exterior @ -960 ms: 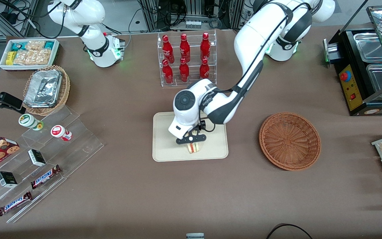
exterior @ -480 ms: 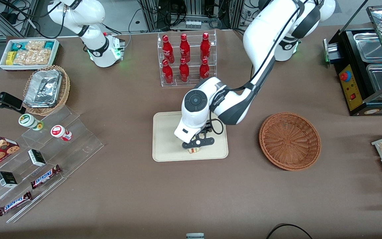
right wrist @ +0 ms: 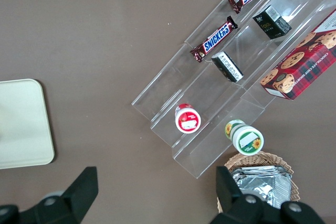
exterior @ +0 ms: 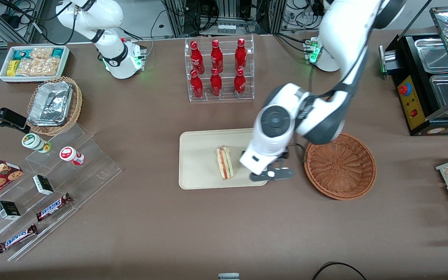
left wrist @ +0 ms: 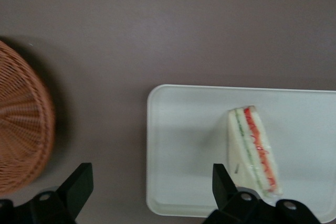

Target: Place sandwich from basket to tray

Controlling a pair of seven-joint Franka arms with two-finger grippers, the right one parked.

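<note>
One sandwich (exterior: 224,163): lies on the tray (exterior: 196,155), near the middle, filling edge up; nothing touches it.
Pincer (exterior: 272,174): released, fingers (left wrist: 79,183) spread wide, holding nothing; hangs above the tray's edge toward the basket, apart from the sandwich.
Basket (exterior: 340,165): reddish-brown wicker, on the tabletop toward the working arm's end, near the tray, not touching.
Tabletop (exterior: 150,217): matte brown covering, flat.
Bottle rack (exterior: 219,69): clear, red bottles, farther from the front camera than the tray.
Stepped clear stand (exterior: 64,175): snack bars and small boxes, toward the parked arm's end.
Room: cables and metal frames above the tabletop's edge.
</note>
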